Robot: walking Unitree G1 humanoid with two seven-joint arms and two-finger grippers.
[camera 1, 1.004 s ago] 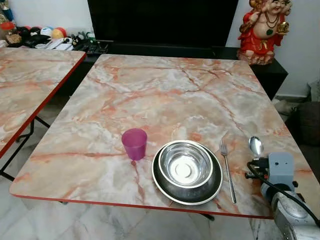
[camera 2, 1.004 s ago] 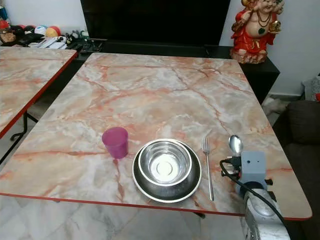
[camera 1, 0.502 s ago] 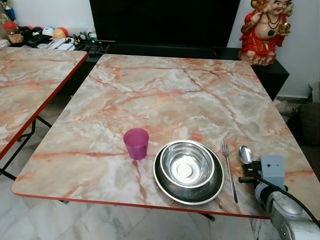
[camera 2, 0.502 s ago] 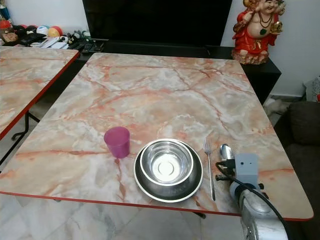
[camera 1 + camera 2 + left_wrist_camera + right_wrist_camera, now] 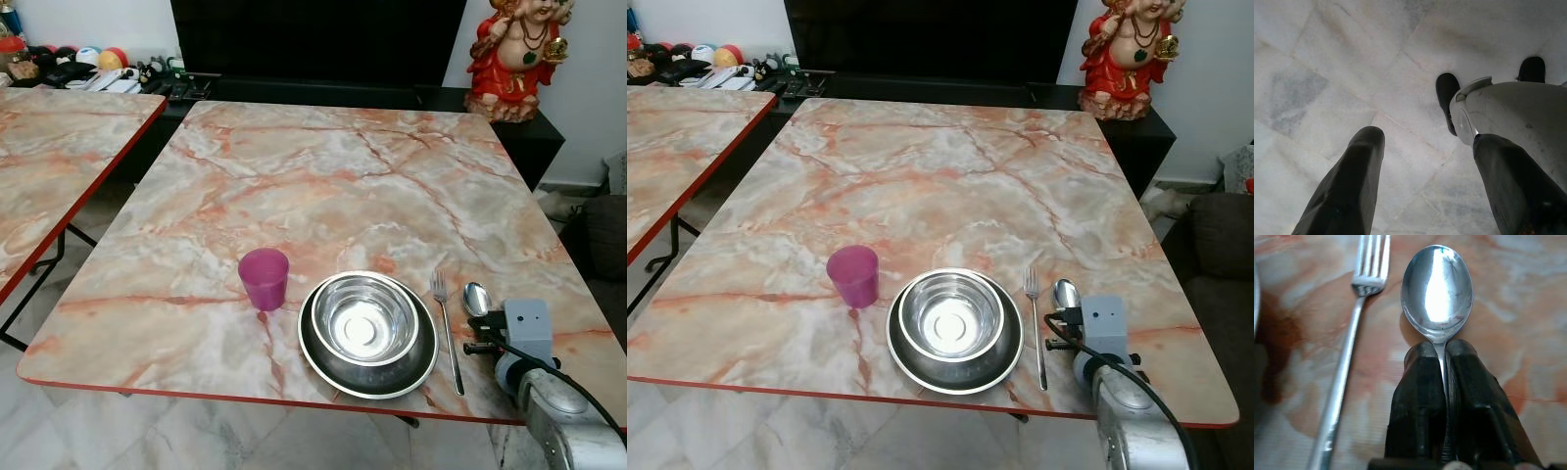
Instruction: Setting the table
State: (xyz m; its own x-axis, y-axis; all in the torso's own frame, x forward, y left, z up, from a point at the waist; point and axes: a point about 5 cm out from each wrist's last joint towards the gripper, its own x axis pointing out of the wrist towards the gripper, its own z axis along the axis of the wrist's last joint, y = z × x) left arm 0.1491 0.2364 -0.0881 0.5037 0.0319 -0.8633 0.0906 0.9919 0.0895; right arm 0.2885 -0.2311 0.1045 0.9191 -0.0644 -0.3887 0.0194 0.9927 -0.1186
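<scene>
In the left eye view, one marble-patterned table (image 5: 323, 176) with a red edge is standing ahead, and a second like it (image 5: 59, 157) is sitting off to the left. Near the front edge one purple cup (image 5: 264, 278), one steel bowl (image 5: 363, 320) nested in one dark steel plate (image 5: 323, 364), one fork (image 5: 447, 327) and one spoon (image 5: 476, 298) are lying in a row from left to right. The fork is lying just right of the plate, tines pointing far. The right gripper (image 5: 482, 333) is reaching in from the near right, at the spoon's handle.

In the right eye view, one red figurine (image 5: 1124, 54) is standing on the dark cabinet (image 5: 1136, 122) beyond the table's far right corner.

In the left wrist view, the left gripper (image 5: 1425, 186) is hanging over pale floor tiles (image 5: 1327, 73), its fingers spread wide apart.

In the right wrist view, the right gripper is pinching the spoon's thin handle between closed fingers (image 5: 1418, 401). The spoon's shiny oval bowl is facing up and lying just beside the fork, over the table.
</scene>
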